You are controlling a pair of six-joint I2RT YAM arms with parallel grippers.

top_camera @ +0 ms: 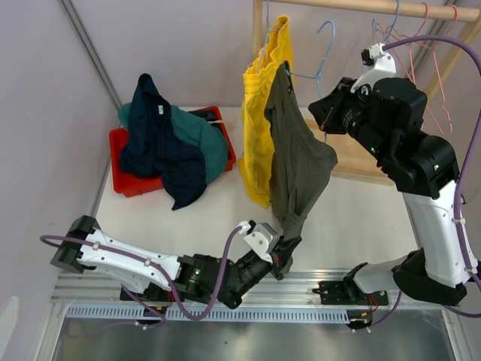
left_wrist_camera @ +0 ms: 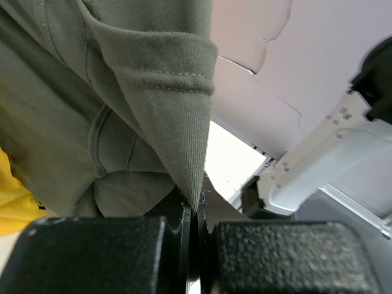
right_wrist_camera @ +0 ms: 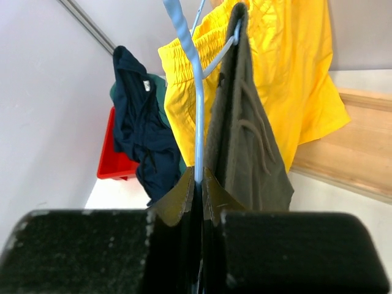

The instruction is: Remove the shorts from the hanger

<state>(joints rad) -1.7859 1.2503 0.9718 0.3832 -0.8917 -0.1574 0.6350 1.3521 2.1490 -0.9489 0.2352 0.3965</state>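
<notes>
Left gripper (left_wrist_camera: 196,223): jaws pressed together, pinching the lower hem of the olive-grey shorts (top_camera: 297,150); right gripper (right_wrist_camera: 199,184): clamped on the wire of the blue hanger (right_wrist_camera: 198,122) carrying those shorts; yellow shorts (top_camera: 257,128): hanging just behind, touching, apparently from the wooden rail (top_camera: 361,7); navy shorts (top_camera: 159,143) and teal shorts (top_camera: 204,135): heaped in the red bin (top_camera: 118,154), far left.
</notes>
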